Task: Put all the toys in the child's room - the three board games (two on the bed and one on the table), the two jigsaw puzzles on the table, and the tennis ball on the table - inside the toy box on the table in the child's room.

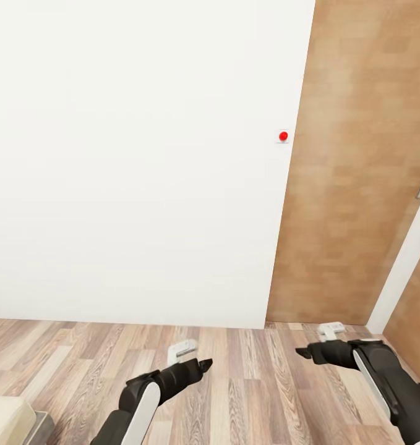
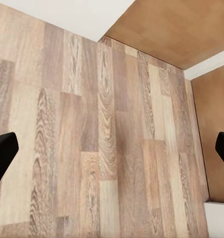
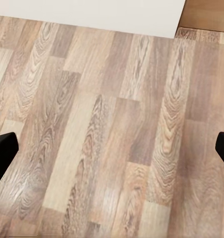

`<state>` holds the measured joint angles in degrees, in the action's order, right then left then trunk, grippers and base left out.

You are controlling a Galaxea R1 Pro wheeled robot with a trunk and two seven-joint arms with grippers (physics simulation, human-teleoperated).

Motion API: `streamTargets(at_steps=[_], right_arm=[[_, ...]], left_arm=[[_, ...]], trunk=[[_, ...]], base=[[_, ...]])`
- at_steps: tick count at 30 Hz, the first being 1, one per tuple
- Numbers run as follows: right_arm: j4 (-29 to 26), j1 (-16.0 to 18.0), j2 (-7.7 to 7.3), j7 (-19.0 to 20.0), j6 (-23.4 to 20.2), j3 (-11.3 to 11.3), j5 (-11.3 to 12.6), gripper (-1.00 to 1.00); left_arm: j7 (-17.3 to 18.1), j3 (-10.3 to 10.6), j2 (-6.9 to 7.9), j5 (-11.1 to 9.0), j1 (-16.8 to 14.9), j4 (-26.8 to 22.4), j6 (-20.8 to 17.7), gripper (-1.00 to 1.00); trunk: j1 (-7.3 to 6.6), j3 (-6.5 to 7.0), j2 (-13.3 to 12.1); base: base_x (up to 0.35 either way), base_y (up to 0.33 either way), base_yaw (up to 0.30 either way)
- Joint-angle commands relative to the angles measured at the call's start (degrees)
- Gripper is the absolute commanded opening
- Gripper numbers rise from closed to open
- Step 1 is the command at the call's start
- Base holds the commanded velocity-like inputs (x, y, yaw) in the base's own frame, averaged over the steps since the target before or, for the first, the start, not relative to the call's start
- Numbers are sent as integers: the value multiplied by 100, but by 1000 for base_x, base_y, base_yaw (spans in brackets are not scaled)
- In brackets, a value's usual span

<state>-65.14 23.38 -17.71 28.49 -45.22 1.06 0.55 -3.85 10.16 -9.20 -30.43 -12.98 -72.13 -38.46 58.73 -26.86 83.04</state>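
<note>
Both the left end effector [image 1: 194, 358] and the right end effector [image 1: 318, 343] hang released and empty over the floor [image 1: 247, 383]; facing a blank wall [image 1: 135, 154], the base risks bumping the wooden door [image 1: 352, 185] while turning.

Right wrist view. Wood-plank floor [image 3: 112, 139] with varied brown grain fills most of the field. A white wall [image 3: 92, 12] meets the floor along one edge, with a brown wooden panel [image 3: 208, 12] beside it at the corner. The right gripper [image 3: 112, 151] has its two dark fingertips [image 3: 3, 153] at opposite margins, jaws spread wide, holding nothing.
</note>
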Motion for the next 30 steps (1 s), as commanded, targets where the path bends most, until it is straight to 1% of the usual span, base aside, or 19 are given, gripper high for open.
streamTargets(at_steps=[1, 2, 3, 6, 8, 9, 11, 16, 18, 26, 30], right_arm=[[-25, -15, -17, 117, -32, 25, 7, 100], [-25, -15, -17, 117, -32, 25, 7, 100], [-41, -30, -28, 209, -28, 48, 8, 100], [-53, -41, -38, 304, -25, 72, 10, 100], [-72, -61, -51, 490, -21, 108, 12, 100], [-72, -61, -51, 490, -21, 108, 12, 100], [-83, -76, -61, 654, -17, 132, 11, 100], [-89, -92, -71, 845, -4, 163, 6, 100], [-85, -93, -72, 866, -5, 171, 6, 100], [-84, -92, 2, 920, -58, 198, -26, 100], [-85, -92, 4, 925, -62, 204, -32, 100]], left_arm=[[-40, 2, 0, -56, -3, -6, -22, 100], [-40, 20, 1, -83, 11, 17, 25, 100], [-39, 36, 0, -108, 19, 59, 88, 100], [-39, 49, 0, -128, 25, 104, 159, 100], [-38, 65, 2, -159, 31, 192, 287, 100], [-38, 65, 2, -159, 31, 192, 287, 100], [-38, 75, 4, -177, 33, 252, 377, 100], [-37, 84, 5, -201, 38, 314, 474, 100], [-37, 85, 4, -205, 38, 323, 488, 100], [-27, 91, 2, -217, 35, 355, 522, 100], [-26, 89, 1, -218, 27, 360, 510, 100]], trunk=[[0, -6, 4], [0, -6, 4], [0, -6, 4], [0, -6, 4], [0, -6, 4], [0, -6, 4], [0, -6, 4], [0, -6, 4], [0, -6, 4], [0, -6, 4], [0, -6, 4]], base=[[0, 0, 0], [0, 0, 0], [0, 0, 0], [0, 0, 0], [0, 0, 0], [0, 0, 0], [0, 0, 0], [0, 0, 0], [0, 0, 0], [0, 0, 0], [0, 0, 0]])
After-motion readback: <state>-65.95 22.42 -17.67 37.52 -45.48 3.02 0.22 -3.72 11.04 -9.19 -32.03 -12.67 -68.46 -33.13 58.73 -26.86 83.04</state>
